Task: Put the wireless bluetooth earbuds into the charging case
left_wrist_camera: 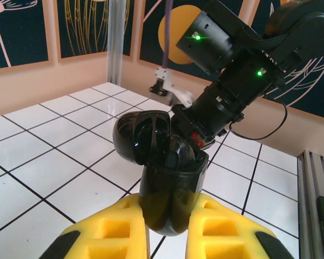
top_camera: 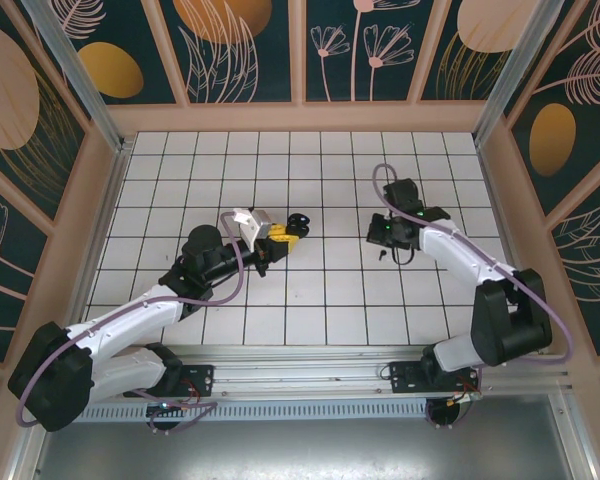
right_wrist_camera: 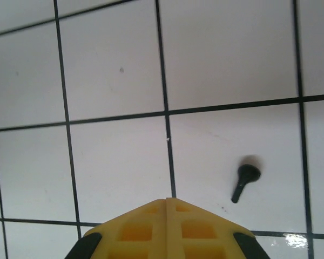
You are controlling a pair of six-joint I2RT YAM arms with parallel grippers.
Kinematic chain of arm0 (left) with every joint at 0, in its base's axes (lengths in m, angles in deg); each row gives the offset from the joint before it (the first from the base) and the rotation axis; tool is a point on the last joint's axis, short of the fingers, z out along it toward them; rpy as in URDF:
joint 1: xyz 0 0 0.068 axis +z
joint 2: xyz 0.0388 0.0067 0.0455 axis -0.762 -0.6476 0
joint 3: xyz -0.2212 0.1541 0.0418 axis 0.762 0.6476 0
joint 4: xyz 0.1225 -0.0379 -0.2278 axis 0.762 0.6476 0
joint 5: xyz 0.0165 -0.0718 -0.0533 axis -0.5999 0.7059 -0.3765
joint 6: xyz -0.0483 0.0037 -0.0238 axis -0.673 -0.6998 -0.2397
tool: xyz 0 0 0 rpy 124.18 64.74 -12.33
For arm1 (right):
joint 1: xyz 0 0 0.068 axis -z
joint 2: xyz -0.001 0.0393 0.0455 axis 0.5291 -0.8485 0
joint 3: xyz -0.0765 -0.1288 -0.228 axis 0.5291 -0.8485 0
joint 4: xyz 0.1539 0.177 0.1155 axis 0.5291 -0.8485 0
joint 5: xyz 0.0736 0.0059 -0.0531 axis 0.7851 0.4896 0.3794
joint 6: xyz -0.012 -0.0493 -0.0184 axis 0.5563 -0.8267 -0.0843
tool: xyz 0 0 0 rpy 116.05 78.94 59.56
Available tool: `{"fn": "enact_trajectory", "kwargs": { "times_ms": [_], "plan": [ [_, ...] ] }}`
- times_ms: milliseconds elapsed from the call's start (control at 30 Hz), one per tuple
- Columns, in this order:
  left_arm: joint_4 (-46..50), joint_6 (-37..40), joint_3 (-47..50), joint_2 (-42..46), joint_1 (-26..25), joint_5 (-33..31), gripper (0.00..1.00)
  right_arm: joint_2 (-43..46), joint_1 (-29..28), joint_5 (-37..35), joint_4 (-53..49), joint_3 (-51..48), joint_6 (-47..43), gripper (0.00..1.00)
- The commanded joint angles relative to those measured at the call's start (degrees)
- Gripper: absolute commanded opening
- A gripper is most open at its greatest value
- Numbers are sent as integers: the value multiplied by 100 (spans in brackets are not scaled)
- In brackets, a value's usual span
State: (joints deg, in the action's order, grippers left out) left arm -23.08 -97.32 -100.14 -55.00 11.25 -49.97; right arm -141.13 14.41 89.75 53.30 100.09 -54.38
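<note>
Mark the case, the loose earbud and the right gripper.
case (left_wrist_camera: 170, 181), left wrist view, front of its body
earbud (right_wrist_camera: 249, 172), right wrist view, its rounded head
right gripper (right_wrist_camera: 168, 204), right wrist view, seam between shut fingertips

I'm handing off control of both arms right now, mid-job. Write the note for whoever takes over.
Left gripper: shut on the glossy black rounded charging case, its lid open.
Right gripper: shut, empty, over the white tiled table.
One small black stemmed earbud lies loose on a tile, apart from the right fingers.
Done: case gripped and open. Its interior is too dark to tell if an earbud is seated.
Left: pick up the loose earbud and seat it in the case.
</note>
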Motion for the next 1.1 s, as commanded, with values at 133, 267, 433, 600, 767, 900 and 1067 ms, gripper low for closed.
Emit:
{"fn": "enact_trajectory", "kwargs": {
  "times_ms": [133,267,433,600,767,900,1067],
  "plan": [
    [-279,-116,155,169,-28,56,3,348,874,1152,696,-966,385,14],
    [-285,-120,175,223,-28,53,3,234,1020,1364,996,-1199,405,22],
    [-234,-111,182,276,-29,28,3,20,1057,1360,1278,-1329,431,23],
    [-197,-128,178,284,-32,19,3,-236,1054,1249,1435,-1335,440,24],
    [-205,-129,171,281,-33,1,3,-395,1051,1082,1493,-1303,423,25],
    [-203,-120,125,220,-29,16,3,-468,1046,976,1459,-1258,398,27],
    [-47,-60,5,111,-34,9,3,-537,1047,926,1463,-1235,365,30]
  ]
}}
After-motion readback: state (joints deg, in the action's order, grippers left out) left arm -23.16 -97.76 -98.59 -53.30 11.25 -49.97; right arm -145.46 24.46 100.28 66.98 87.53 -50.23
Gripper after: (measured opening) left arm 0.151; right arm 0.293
